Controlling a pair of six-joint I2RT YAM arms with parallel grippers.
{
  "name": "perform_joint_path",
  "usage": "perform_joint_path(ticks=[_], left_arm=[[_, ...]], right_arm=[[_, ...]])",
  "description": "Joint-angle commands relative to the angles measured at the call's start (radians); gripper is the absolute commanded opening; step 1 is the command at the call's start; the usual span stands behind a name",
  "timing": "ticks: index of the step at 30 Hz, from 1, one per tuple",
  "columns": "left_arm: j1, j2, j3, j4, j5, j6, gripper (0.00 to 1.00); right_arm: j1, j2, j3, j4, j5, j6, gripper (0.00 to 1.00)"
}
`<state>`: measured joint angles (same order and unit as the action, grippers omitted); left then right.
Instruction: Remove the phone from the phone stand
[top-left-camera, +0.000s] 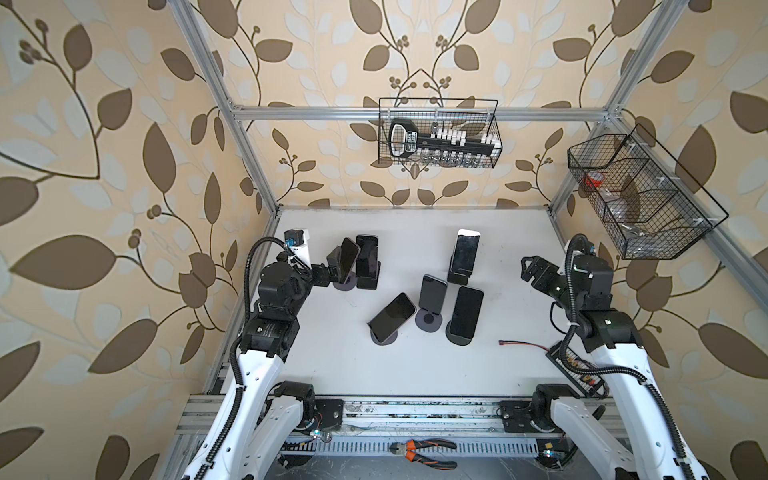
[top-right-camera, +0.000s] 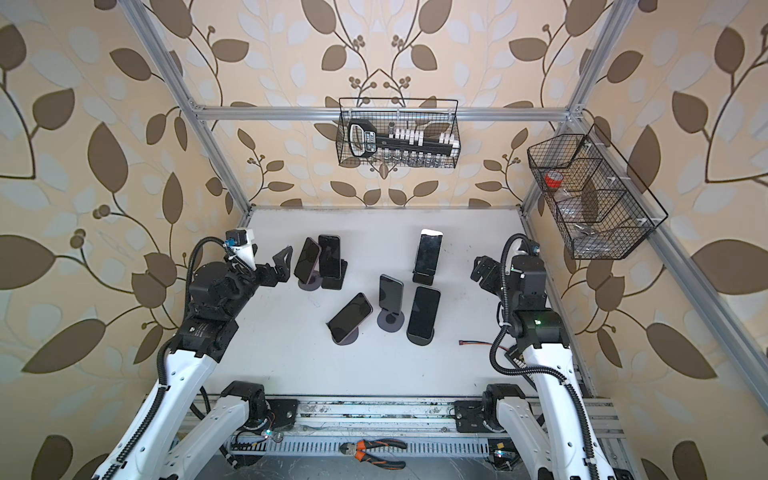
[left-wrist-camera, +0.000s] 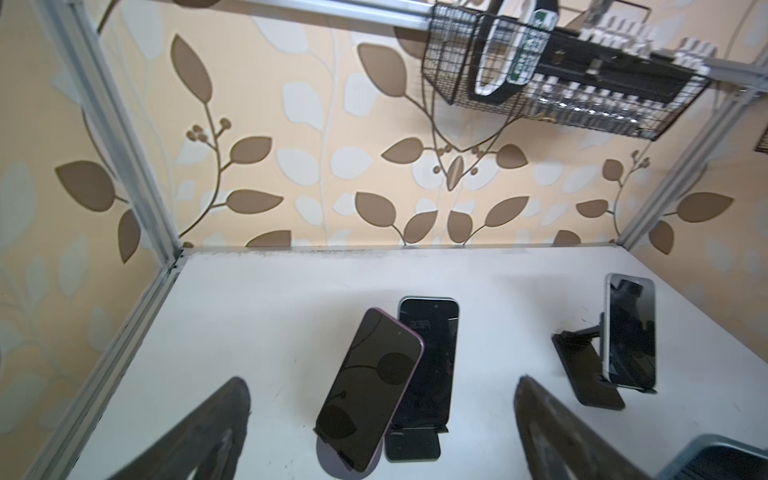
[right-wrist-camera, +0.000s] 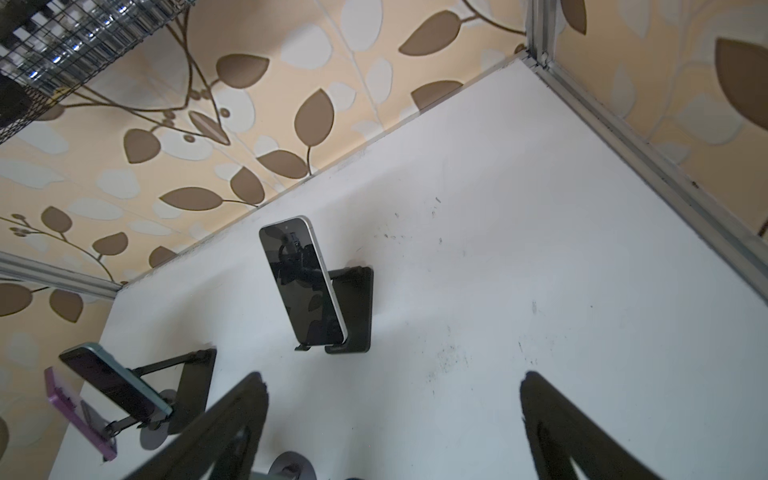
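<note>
Plainly, in both top views the left gripper (top-right-camera: 286, 258) is hanging with its jaws spread wide some way from the purple phone (top-right-camera: 307, 258). That phone is leaning on a round-based stand (top-right-camera: 309, 285) at the far left of the table (top-right-camera: 374, 365). From the gripper it is lying toward the table's middle, still a good way off. The right gripper (top-right-camera: 480, 268) is hovering well apart, on the opposite side.

In the left wrist view the purple phone (left-wrist-camera: 370, 390) is sitting between the two fingers (left-wrist-camera: 208, 424). Its long axis is running away from the camera and tilting a little off the line of approach, with a dark phone (left-wrist-camera: 432, 357) just beside it.

In the right wrist view the right fingers (right-wrist-camera: 224, 424) are standing wide apart with nothing between them, and a white-edged phone (right-wrist-camera: 303, 282) is standing farther off.

By my judgement the left arm is the nearer one, and it is still needing a long advance.
</note>
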<state>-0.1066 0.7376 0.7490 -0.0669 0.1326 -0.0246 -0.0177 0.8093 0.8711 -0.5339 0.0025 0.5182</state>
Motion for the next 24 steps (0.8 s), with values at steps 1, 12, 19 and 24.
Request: perform_joint_path(ticks=[1, 12, 19, 24], left_arm=[[-0.025, -0.012, 0.051, -0.014, 0.174, 0.058, 0.99], [-0.173, 0.014, 0.156, -0.161, 0.472, 0.239, 0.99], [-0.229, 0.006, 0.13, -0.172, 0.595, 0.282, 0.99], [-0.281, 0.021, 0.115, -0.193, 0.579, 0.324, 0.98]], right_arm=[[0.023, -0.03, 0.043, -0.128, -0.051, 0.049, 0.94], [0.176, -0.061, 0.041, -0.211, -0.059, 0.13, 0.9], [0.383, -0.027, 0.068, -0.244, 0.064, 0.203, 0.89], [0.55, 0.023, 0.055, -0.233, 0.198, 0.254, 0.9]])
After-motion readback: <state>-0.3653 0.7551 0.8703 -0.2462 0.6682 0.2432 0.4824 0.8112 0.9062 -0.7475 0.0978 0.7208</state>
